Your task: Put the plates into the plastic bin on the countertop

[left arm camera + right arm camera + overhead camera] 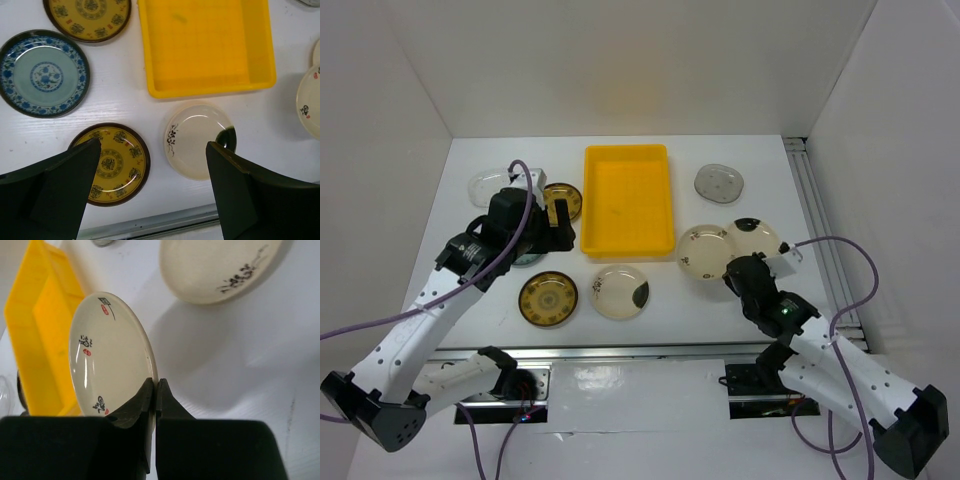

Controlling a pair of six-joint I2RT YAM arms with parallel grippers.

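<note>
Right tool (154,390) pinches cream plate (107,355) by its rim. We should lift clear, carry left over bin (35,325), lower flat. Left tool (154,147) spread, empty.

Both arms are built of white shelled links joined by black cylindrical joints. The left arm (420,320) has rows of small dark screw holes along its long white link and a black base block. A purple cable (531,195) runs along it. The right arm (840,365) has the same dotted white shell, a small green light on one black joint, and a second purple cable (840,239). The left pincer (153,144) has two broad, matte, dark wedge-shaped fingers (60,190). The right pincer (155,385) has black tapering fingers (135,410).
</note>
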